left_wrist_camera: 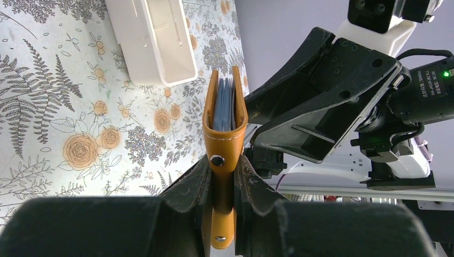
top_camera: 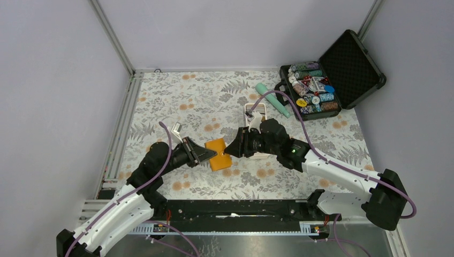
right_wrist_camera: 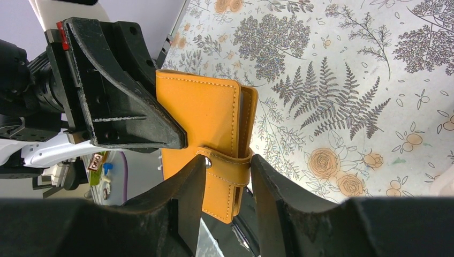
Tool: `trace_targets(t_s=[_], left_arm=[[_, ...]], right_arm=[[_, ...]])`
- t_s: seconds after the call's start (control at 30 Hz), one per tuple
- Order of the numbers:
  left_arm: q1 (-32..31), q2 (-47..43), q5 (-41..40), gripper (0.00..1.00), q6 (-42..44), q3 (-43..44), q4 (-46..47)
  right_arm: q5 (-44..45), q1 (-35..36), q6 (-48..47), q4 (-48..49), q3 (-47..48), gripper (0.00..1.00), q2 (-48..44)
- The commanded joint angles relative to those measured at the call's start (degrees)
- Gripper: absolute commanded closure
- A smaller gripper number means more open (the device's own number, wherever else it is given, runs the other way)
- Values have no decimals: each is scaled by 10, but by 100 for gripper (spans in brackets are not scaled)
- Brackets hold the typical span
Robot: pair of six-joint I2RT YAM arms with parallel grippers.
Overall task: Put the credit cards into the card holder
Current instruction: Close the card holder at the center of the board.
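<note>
Two grippers meet at the card holder (top_camera: 218, 154) over the middle of the floral table (top_camera: 187, 96), the left gripper (top_camera: 207, 155) coming in from the left and the right gripper (top_camera: 231, 148) from the right, so both arms are equally near. Left one is clamped on it: in the left wrist view the holder stands on edge between the fingers (left_wrist_camera: 187, 187), long axis pointing straight out from the wrist, far end fanned a little. Right one sits across the opposite side; in the right wrist view its fingers (right_wrist_camera: 184, 187) flank the snap tab (right_wrist_camera: 227, 171) with a gap between them, and I cannot tell whether they pinch or just straddle it. Likely next move is on that tab, which lies right between the right jaws. Holder looks orange, leather-like, stitched edges, blue pockets (left_wrist_camera: 224, 107) showing between the covers, tab wrapped over the edge with a metal stud (right_wrist_camera: 207, 163). White tray (left_wrist_camera: 152, 40) lies just beyond. Credit cards not clearly seen; pale flat bits (top_camera: 175, 127) near the left arm are too small to call.
</note>
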Motion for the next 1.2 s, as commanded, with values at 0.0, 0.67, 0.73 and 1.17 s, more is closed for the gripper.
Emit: trace_targets(t_s=[0.0,0.67,0.73,1.17], left_arm=[[-2,-11,-9,100,-8,16,30],[-1,-16,-14,100,-25,11,51],[-2,-15,-13,100,-25,10,51],[-2,-11,-4,100,-22,10,53]], right_arm=[[-5,6,-2,21,3,56,-6],[-37,6,-22,20,3,52,5],[-35,6,-22,21,3,53,3],[-40,7,-10,50,-1,57,16]])
